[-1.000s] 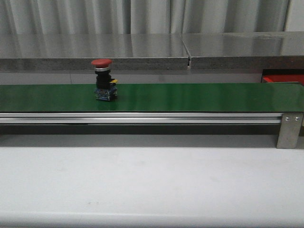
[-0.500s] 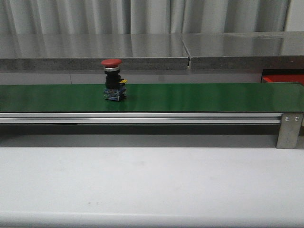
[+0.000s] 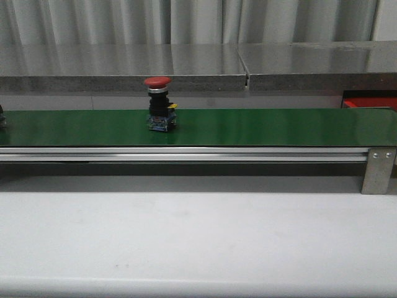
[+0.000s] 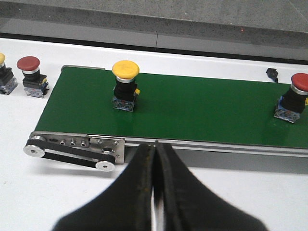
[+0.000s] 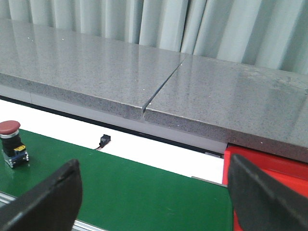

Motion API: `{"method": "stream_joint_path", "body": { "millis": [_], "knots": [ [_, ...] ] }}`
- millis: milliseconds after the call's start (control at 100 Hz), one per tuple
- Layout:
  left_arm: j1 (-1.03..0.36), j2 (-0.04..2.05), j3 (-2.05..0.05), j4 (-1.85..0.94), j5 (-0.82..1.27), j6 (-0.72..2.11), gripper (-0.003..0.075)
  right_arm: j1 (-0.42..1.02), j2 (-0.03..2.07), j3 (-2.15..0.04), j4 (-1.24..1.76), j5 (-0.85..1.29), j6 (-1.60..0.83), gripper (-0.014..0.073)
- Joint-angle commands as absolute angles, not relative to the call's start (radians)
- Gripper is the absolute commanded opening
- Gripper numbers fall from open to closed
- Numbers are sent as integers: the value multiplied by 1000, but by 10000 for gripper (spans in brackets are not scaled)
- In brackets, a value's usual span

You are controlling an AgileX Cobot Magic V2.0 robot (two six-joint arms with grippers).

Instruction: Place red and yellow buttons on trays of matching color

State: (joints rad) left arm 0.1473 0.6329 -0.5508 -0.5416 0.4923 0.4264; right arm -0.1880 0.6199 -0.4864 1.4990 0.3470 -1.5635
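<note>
Red button (image 3: 159,104): I see it upright on the green belt (image 3: 260,127).
Left gripper (image 4: 155,159): clenched, empty.
Right gripper (image 5: 154,192): released, spread wide.

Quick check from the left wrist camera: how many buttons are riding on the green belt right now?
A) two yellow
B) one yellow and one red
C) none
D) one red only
B: in the left wrist view a yellow button and a red button both stand on the green belt, while two more sit off it on the white table.
</note>
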Motion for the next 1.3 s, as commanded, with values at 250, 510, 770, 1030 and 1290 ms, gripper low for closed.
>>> {"method": "stream_joint_path", "body": {
  "millis": [250, 510, 770, 1030, 1290],
  "knots": [
    [142, 631, -578, -570, 432, 428, -20, -188, 893, -680, 1482, 481, -1564, 610],
    [142, 631, -578, -570, 432, 428, -20, -188, 1202, -885, 1398, 583, -1559, 610],
    [142, 631, -578, -570, 432, 428, -20, -169, 1475, -1111, 1239, 740, -1564, 610],
    [142, 631, -578, -570, 432, 428, -20, -64, 1671, -1308, 1117, 819, -1606, 610],
    [142, 631, -578, -570, 432, 428, -20, 19, 1803, -1458, 1117, 915, -1619, 610]
  ]
}}
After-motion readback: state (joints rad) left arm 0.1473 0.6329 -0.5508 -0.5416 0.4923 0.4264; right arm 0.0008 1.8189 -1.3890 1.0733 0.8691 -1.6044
